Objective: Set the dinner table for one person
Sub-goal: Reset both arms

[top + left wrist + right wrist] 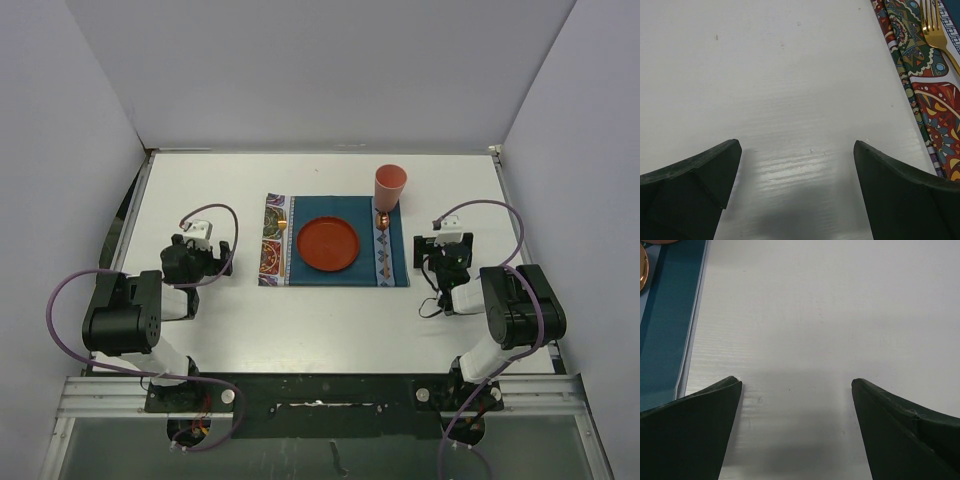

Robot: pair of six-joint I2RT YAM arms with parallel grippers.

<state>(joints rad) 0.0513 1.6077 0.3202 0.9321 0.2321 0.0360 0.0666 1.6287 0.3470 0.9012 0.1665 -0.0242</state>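
The dinner table (330, 320) is a large white top. On it lies a teal placemat (300, 268) with patterned ends. A red plate (328, 243) sits at the mat's middle. An orange cup (390, 185) stands upright at the mat's far right corner, with a gold spoon (382, 218) just in front of it. A gold fork (937, 35) lies on the left patterned end. My left gripper (796, 145) is open over bare table left of the mat. My right gripper (796, 381) is open over bare table right of the mat (670, 315). Neither holds anything.
White walls close in the table at the back and on both sides. A metal rail (320, 395) with the arm bases runs along the near edge. In the top view the left gripper (230, 258) and right gripper (418, 252) flank the mat.
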